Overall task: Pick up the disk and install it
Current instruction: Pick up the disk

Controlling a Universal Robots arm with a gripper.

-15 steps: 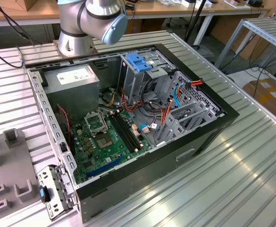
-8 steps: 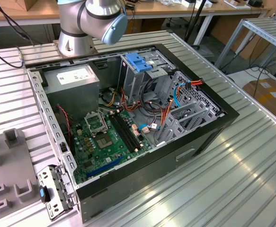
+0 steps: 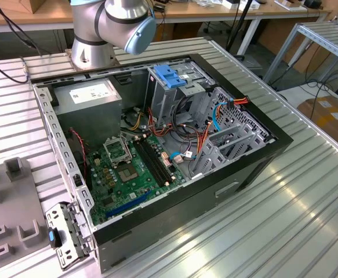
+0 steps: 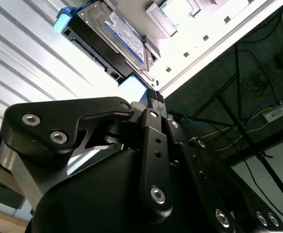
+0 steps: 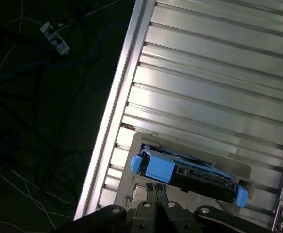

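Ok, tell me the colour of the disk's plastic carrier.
Light blue; the carrier on the flat grey disk shows best in the first wrist view.

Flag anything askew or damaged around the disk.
Nothing stands out. The disk lies within its grey holder, its blue carrier unbroken; the gripper hangs close beside it.

I see open ribbed table (image 5: pixel 219 73) on the far side of the disk (image 5: pixel 190 174). It lies in a shallow grey holder (image 5: pixel 143 138), and only that holder's rim hems it in. Inside the open case (image 3: pixel 157 225), the tall cage (image 3: pixel 171 95) and loose cables (image 3: pixel 195 145) crowd the room above the board (image 3: pixel 122 174).
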